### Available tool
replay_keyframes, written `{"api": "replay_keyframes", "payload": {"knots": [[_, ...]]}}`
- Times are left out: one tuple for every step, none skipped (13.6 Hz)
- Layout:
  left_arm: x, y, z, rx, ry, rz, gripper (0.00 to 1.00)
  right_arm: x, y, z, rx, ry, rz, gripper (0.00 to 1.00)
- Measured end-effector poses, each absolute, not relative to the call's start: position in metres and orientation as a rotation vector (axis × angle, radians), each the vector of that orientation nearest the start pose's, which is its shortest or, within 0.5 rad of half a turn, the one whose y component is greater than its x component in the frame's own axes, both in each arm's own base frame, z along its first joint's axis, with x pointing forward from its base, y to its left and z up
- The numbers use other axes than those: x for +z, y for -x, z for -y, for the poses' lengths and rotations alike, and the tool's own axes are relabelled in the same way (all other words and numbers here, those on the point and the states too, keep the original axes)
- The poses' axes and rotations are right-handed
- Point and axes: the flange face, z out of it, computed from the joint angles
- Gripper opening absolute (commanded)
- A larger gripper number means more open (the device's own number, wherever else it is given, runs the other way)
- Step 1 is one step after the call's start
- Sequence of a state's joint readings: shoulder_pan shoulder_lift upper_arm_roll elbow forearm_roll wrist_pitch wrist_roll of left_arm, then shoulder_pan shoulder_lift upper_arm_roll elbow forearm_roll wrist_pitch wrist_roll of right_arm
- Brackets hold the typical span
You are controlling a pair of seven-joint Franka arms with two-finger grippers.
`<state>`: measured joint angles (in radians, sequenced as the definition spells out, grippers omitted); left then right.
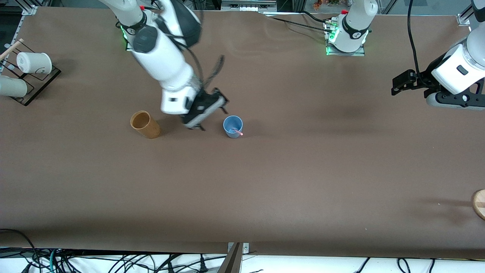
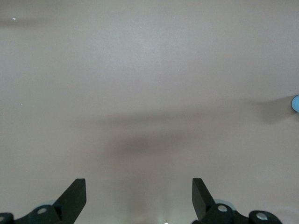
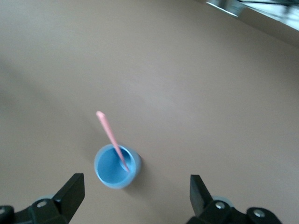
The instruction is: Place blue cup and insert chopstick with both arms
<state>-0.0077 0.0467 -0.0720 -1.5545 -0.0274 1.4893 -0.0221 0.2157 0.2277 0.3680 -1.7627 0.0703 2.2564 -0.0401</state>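
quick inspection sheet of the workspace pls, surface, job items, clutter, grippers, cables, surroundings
surface: brown table, bare in the middle.
job's things: blue cup upright, chopstick leaning inside it.
clutter: brown cup beside it; white cups on a rack; wooden disc at the edge.
grippers: right gripper open above the blue cup; left gripper open, waiting over bare table.
cables: bundles below the table's near edge.
surroundings: metal framing by the bases.
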Motion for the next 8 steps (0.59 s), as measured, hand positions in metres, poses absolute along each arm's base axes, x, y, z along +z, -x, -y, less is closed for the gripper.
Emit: {"api": "replay_keyframes", "payload": {"knots": [[0.600,-0.557,0.046,0.176,3.146,-0.093,1.00,0.490,-0.549,-0.317,-0.306,2.839,0.778,1.00],[0.600,-0.557,0.044,0.174,3.137,-0.091,1.00,0.510,-0.548,-0.290,-0.280,2.880,0.735,1.00],[0.600,-0.558,0.042,0.173,3.134,-0.086,1.00,0.528,-0.545,-0.263,-0.262,2.917,0.690,1.00],[0.600,-0.558,0.040,0.173,3.134,-0.081,1.00,0.542,-0.541,-0.240,-0.245,2.951,0.646,1.00],[0.600,-0.558,0.038,0.173,3.134,-0.076,1.00,0.552,-0.534,-0.219,-0.218,2.983,0.603,1.00],[0.600,-0.558,0.037,0.173,3.134,-0.074,1.00,0.561,-0.528,-0.198,-0.185,3.011,0.559,1.00],[0.600,-0.558,0.037,0.173,3.134,-0.074,1.00,0.567,-0.524,-0.178,-0.153,3.033,0.512,1.00],[0.600,-0.558,0.037,0.173,3.134,-0.074,1.00,0.571,-0.521,-0.158,-0.124,3.049,0.465,1.00]]}}
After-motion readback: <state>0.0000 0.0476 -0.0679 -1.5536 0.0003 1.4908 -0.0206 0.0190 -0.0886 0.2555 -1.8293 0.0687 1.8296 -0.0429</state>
